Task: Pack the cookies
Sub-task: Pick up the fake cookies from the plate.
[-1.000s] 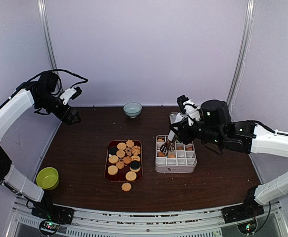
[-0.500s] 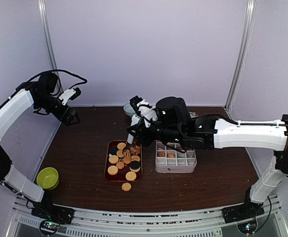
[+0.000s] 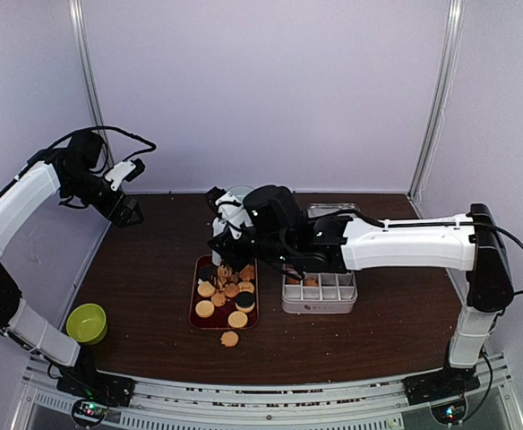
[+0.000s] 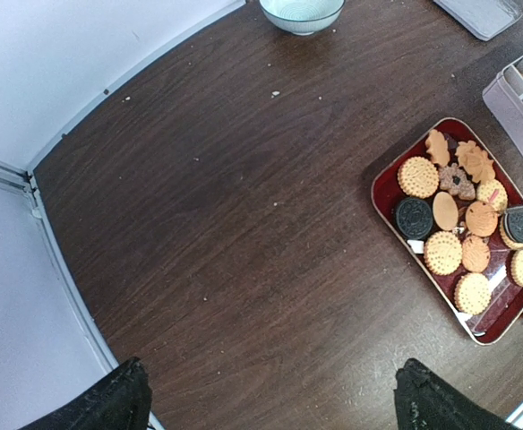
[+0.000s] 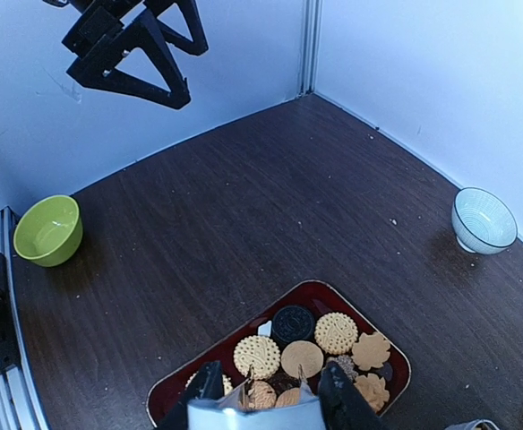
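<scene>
- The right end effector (image 3: 225,269) hangs low over the cookies (image 4: 443,253), left of centre in the top view. Its thin tips stand narrowly apart above tan and orange cookies. Whether they pinch one I cannot tell.
- The left end effector (image 3: 129,211) is spread wide and holds nothing, raised at the upper left of the top view.
- Most cookies lie in the red tray (image 4: 380,202). One loose cookie (image 3: 230,339) sits on the desk (image 3: 154,269), just below the tray's lower edge.
- The white divided box (image 3: 320,305), just right of the tray, shows a few orange cookies in its upper compartments. The lower rows look bare.
- Judged from this, packing is at an early stage: a dozen or so remain in the tray, plus the stray.
- The cookies lie flat, faces up. The round ones have no long axis. An oval one (image 4: 445,210) runs roughly top to bottom in the left wrist view.
</scene>
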Robot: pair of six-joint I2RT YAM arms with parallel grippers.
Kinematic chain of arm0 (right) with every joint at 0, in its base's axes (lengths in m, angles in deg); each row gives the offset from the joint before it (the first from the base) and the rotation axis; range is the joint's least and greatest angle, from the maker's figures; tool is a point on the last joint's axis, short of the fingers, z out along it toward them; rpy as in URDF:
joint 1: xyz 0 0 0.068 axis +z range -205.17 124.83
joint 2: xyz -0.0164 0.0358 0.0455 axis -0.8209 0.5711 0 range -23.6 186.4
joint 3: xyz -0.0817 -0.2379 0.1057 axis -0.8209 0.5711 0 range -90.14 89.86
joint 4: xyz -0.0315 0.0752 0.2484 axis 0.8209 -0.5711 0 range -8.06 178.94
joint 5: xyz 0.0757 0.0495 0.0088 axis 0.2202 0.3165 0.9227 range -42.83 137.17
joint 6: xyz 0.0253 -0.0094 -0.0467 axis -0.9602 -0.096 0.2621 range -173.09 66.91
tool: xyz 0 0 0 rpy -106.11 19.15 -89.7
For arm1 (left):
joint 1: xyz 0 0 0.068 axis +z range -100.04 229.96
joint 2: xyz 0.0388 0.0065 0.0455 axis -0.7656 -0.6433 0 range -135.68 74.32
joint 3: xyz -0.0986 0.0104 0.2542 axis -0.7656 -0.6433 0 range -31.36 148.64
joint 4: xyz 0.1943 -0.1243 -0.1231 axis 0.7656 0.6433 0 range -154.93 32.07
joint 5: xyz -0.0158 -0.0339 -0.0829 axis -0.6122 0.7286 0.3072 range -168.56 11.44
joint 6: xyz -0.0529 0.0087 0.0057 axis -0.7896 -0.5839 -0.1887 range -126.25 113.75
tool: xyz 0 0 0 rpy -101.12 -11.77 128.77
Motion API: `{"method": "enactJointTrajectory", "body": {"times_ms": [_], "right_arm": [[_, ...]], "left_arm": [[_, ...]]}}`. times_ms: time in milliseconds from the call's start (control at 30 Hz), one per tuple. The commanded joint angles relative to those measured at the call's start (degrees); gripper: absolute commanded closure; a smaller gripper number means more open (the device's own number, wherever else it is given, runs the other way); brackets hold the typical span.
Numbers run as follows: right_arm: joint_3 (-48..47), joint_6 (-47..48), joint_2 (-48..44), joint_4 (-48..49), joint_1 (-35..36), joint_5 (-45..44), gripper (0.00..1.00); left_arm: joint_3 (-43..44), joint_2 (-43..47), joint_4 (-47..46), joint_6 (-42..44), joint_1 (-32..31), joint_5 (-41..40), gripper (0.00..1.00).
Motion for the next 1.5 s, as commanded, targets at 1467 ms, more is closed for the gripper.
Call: {"method": "enactJointTrajectory", "body": {"times_ms": [1467], "right_arm": [[3.98, -2.34, 0.23, 3.22, -0.82, -4.78, 0.89]], "left_arm": [[-0.67, 0.76, -0.26, 0.85, 0.40, 1.08, 0.02]]}}
